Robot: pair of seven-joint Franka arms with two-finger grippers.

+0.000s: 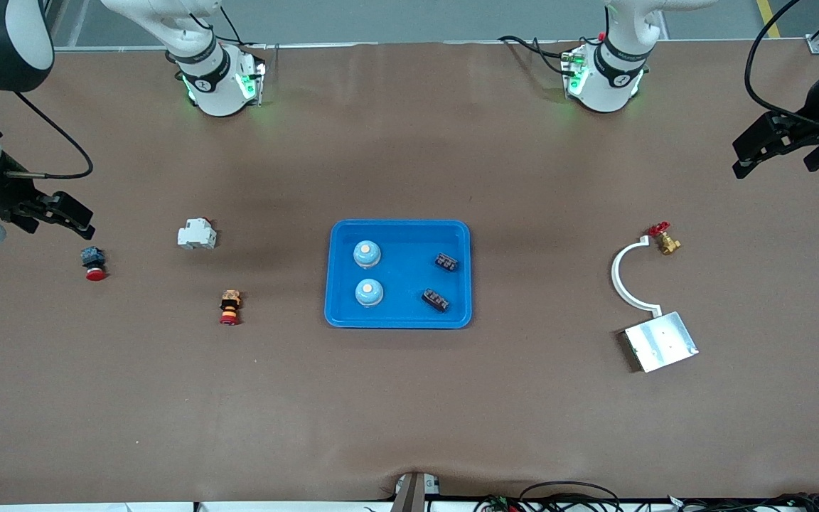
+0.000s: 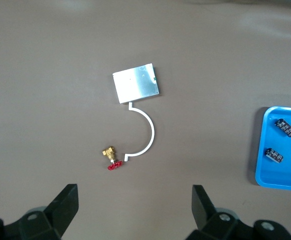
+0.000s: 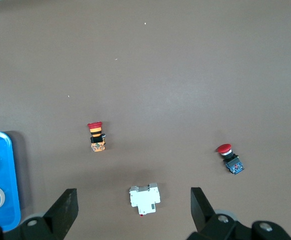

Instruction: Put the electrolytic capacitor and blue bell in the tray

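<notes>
With both blue bells [image 1: 367, 253] and both capacitors [image 1: 446, 262] in the tray [image 1: 397, 321], the left gripper [image 1: 772, 146] and right gripper [image 1: 61, 213] hang empty and wide apart over the table's ends, best left clear.

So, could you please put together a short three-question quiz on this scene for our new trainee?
1. True or false: both blue bells already sit in the tray.
2. How many dark capacitor parts lie in the tray? A) one B) two C) three
3. Fill in: the silver metal plate lies toward the ____ arm's end of the table.

Key
1. True: the two bells sit one nearer the front camera than the other.
2. B.
3. Left. The left gripper and the right gripper are both open, empty and off to the sides.
</notes>
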